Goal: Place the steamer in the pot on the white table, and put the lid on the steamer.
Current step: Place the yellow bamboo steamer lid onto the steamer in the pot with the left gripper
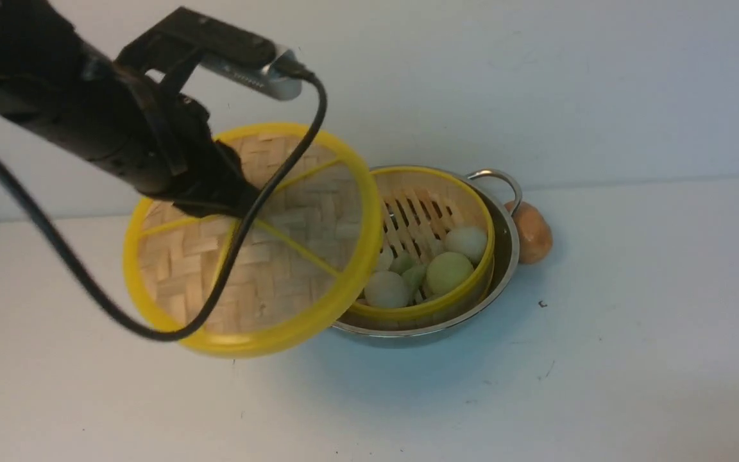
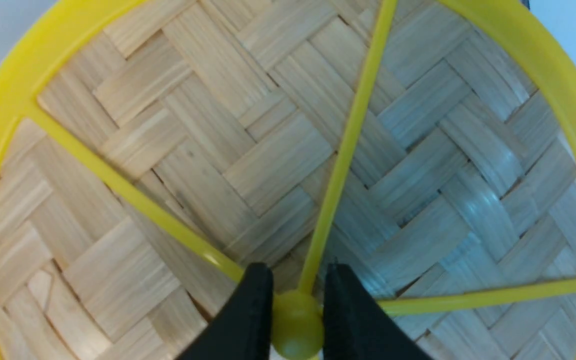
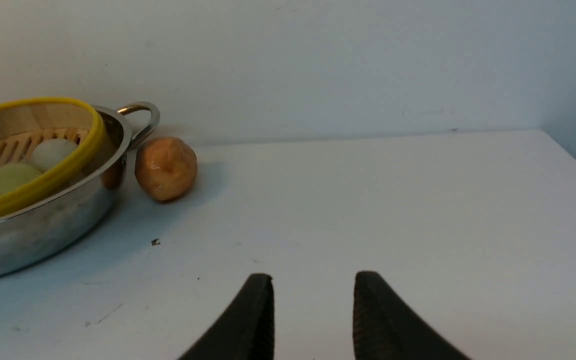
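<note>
The steamer, a yellow-rimmed bamboo basket with pale round buns inside, sits in the shiny pot on the white table. In the air to the pot's left hangs the woven lid, tilted, its right edge over the steamer's left side. My left gripper is shut on the lid's yellow centre knob, one black finger on each side. The lid fills the left wrist view. My right gripper is open and empty, low over the table to the right of the pot and the steamer. It does not show in the front view.
An orange-brown round bun lies on the table against the pot's right side, under its looped handle; it also appears as the bun in the right wrist view. A white wall runs behind the table. The left arm's black cable hangs across the lid.
</note>
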Robot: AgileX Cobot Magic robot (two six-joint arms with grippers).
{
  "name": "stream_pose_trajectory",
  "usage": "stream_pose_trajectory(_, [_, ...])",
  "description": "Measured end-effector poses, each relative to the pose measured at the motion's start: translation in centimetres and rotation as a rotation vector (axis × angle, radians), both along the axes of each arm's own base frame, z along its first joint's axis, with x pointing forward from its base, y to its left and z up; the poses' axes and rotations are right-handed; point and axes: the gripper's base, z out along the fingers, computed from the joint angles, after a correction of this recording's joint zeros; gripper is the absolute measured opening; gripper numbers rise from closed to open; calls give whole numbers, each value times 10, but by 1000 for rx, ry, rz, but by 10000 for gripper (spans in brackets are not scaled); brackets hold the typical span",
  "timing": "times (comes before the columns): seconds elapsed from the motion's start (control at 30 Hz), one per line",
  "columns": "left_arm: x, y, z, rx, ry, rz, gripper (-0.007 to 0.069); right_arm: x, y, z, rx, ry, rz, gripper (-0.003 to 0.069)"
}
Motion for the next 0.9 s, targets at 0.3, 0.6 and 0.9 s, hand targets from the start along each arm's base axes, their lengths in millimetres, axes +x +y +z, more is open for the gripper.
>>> stream_pose_trajectory(0.3, [71, -58, -41, -3, -114, -88, 115, 0, 0, 0, 0, 0, 0, 242])
stream_pose_trajectory(0.6, [96, -90, -84, 38, -95, -135, 115, 0, 0, 0, 0, 0, 0, 242])
stream_pose_trajectory(0.9, [102, -98, -94, 43, -127, -137, 115, 0, 0, 0, 0, 0, 0, 242])
